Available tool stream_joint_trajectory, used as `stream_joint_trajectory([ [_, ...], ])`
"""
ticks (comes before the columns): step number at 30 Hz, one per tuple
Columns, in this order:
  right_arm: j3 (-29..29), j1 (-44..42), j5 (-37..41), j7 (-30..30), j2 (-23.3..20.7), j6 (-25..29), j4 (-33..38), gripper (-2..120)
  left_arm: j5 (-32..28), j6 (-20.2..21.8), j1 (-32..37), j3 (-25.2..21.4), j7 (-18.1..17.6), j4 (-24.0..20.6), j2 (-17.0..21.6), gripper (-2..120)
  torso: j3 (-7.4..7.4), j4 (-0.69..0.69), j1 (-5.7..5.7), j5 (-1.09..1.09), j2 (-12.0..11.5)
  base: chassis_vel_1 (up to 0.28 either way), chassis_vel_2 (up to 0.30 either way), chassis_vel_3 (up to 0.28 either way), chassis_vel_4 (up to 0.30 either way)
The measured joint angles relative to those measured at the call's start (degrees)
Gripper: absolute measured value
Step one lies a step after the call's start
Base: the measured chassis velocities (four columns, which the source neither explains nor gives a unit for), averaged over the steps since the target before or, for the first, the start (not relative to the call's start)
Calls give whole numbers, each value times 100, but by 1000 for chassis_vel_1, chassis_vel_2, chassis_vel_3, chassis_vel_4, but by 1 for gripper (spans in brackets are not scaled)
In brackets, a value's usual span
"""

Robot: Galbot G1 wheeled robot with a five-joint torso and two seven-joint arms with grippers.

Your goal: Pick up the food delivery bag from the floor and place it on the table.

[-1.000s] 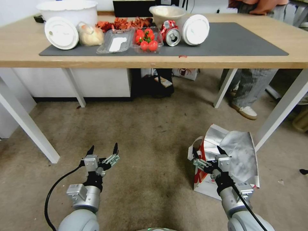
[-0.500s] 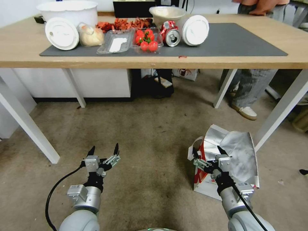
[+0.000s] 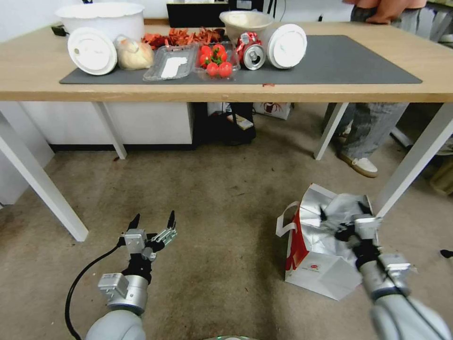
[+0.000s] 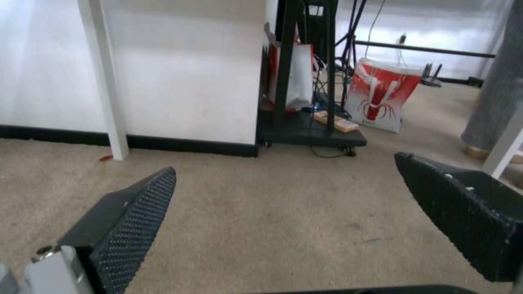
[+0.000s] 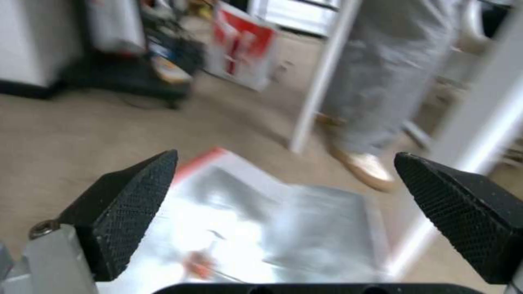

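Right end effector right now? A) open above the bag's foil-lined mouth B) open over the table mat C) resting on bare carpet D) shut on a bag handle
A: the right end effector hangs open over the silver foil mouth of the boxy white paper food delivery bag with red side panels, gripping nothing.

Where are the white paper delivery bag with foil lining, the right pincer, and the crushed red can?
White foil-lined paper delivery bag (image 3: 321, 271), head view, white front panel.
Right pincer (image 3: 343, 212), head view, between fingertips.
Crushed red can (image 3: 252, 49), head view, body.

Bare floor (image 3: 222, 208) lies open ahead of the left gripper (image 3: 152, 221) fingers. A white table leg (image 3: 415, 158) stands just beyond the right gripper (image 3: 340, 211) fingers.
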Motion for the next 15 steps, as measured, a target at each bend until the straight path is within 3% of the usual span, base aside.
stream_joint_trajectory([
  [5,310,74,504,384,-325,-446,-197,100,31,-8,-8,30,-8,26,-27,100,0,-1,1,1,2,0,0,0,0],
  [8,492,182,869,550,-533,-1052,-352,100,60,-15,-17,48,-19,55,-41,100,0,-1,1,1,5,0,0,0,0],
  [15,305,486,897,788,-729,-1518,-778,100,111,-27,-34,73,-39,96,-66,100,0,0,2,0,8,0,0,0,0],
])
